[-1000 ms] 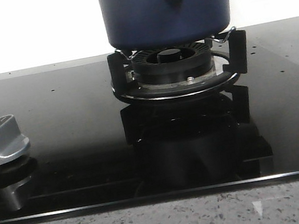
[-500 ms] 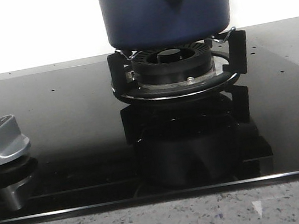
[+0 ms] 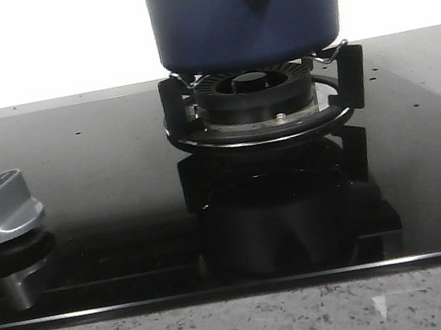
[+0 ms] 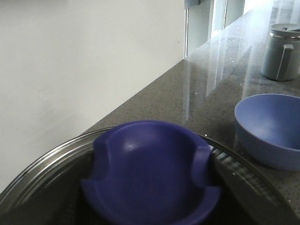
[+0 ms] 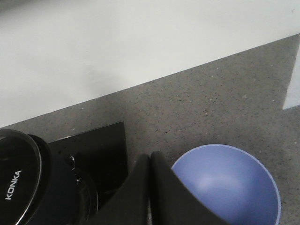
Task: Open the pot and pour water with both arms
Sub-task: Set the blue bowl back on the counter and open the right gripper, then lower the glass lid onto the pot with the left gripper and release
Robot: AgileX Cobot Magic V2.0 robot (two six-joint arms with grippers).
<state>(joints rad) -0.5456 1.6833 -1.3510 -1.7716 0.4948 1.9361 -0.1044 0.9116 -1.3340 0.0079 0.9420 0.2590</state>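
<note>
Nothing has really moved since a second ago: the pot (image 3: 244, 8) sits on the black burner (image 3: 258, 98), knob (image 3: 3, 207) off to the left. Only the wrist views show the blue bowl (image 5: 227, 183) on the counter (image 5: 211, 108). Right tool (image 5: 150, 161) is pinched closed, holding nothing; left tool's state I can't tell, just the lid's blue knob (image 4: 150, 171) up close.

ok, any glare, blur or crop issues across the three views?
Front view: the wall is blown out white, the glossy cooktop mirrors the burner, and the pot is cropped at the top. Left wrist view: the blue knob is soft, window streaks on the counter. Right wrist view: evenly lit, the tool slightly blurred.
</note>
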